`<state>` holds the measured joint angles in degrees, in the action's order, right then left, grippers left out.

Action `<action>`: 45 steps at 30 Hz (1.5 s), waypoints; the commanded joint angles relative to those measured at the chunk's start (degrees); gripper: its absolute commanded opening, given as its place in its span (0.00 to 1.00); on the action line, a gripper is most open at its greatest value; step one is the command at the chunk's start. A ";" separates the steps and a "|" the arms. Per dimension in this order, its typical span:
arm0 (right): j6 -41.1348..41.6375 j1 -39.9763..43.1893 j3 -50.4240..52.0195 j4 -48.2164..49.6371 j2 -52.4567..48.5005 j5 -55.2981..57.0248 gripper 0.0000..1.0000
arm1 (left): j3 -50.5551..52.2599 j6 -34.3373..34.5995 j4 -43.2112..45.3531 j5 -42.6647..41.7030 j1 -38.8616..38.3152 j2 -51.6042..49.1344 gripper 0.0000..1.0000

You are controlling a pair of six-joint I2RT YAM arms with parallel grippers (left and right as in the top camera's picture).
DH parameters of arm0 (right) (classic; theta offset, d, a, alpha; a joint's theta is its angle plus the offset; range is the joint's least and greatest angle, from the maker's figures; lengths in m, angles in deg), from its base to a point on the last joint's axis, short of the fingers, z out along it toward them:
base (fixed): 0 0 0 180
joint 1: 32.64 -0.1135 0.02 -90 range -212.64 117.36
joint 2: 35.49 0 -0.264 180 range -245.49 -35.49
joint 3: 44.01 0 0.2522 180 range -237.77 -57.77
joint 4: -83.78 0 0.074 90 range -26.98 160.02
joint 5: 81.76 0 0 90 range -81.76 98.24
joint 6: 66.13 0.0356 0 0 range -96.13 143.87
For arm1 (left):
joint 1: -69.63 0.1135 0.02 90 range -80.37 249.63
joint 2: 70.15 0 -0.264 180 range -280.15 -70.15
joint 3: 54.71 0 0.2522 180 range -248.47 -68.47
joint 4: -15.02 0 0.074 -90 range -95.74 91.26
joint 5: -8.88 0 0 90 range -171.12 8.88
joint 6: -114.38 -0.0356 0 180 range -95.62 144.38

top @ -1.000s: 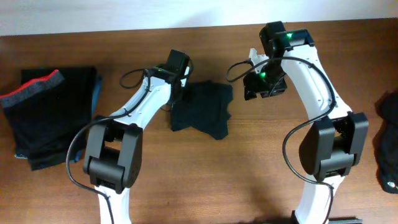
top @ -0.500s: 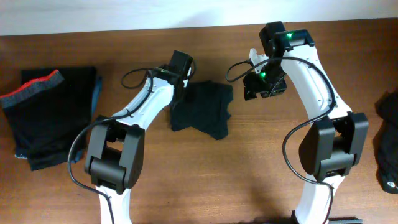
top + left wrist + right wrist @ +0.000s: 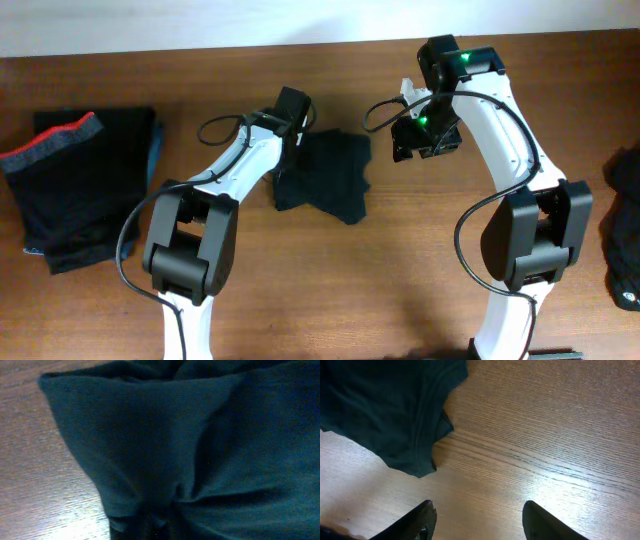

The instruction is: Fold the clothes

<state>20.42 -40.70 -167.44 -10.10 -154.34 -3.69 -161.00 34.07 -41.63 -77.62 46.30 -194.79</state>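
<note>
Nearest the robot, both arm bases sit at the near edge of the wood table (image 3: 400,280). A bit further out at the extreme right, a dark heap of clothes (image 3: 625,225) is cut off by the frame. At the left, well apart from the arms, there's a folded stack (image 3: 75,190) of dark items w/ a red-and-grey band on top.

Mid-table, roughly ctr btwn the two arms, lies the dark garment (image 3: 328,180), rumpled, w/ an uneven outline and flat on the wood.

The L gripper (image 3: 298,135) is down at the garment's far-left corner, touching it. In the L wrist view the cloth (image 3: 200,445) fills nearly everything and puckers to a pinch at bottom ctr, where the L gripper (image 3: 150,527) is clamped on it. The fingers themselves are hard to make out in the dark.

The R gripper (image 3: 425,135) is just right of the garment's far-right corner, apart from it. In the R wrist view its jaws stand wide apart w/ nothing btwn them (image 3: 480,520) and bare wood below. The garment's hem (image 3: 390,420) is at upper left.
</note>
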 commanded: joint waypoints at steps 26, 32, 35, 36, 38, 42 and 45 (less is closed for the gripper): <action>-0.17 -0.20 -0.11 0.20 -0.48 -0.28 0.61 | -6.54 3.58 -18.91 9.53 1.11 5.42 0.00; -0.17 -0.20 -0.11 0.24 -0.52 -0.28 0.61 | -6.54 8.70 -21.05 13.49 1.49 9.68 0.00; -0.17 -0.20 -0.11 0.24 -0.52 -0.28 0.61 | -6.51 10.51 -21.57 13.44 1.49 9.86 0.00; -0.17 -0.20 -0.11 0.22 -0.52 -0.28 0.61 | -6.51 10.67 -22.34 13.49 1.49 9.79 0.01; -0.17 -0.20 -0.11 0.20 -0.52 -0.28 0.60 | -6.49 10.67 -23.39 14.58 1.49 9.79 0.05; -0.17 -0.20 -0.11 0.17 -0.52 -0.28 0.60 | -5.03 10.67 -23.58 16.46 1.66 9.64 0.07; -0.17 -0.20 -0.11 0.17 -0.52 -0.31 0.61 | -3.67 10.67 -24.13 16.46 2.12 9.64 0.06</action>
<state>20.40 -40.70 -167.44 -9.90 -154.40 -3.69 -166.25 43.73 -65.15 -63.21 47.55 -186.18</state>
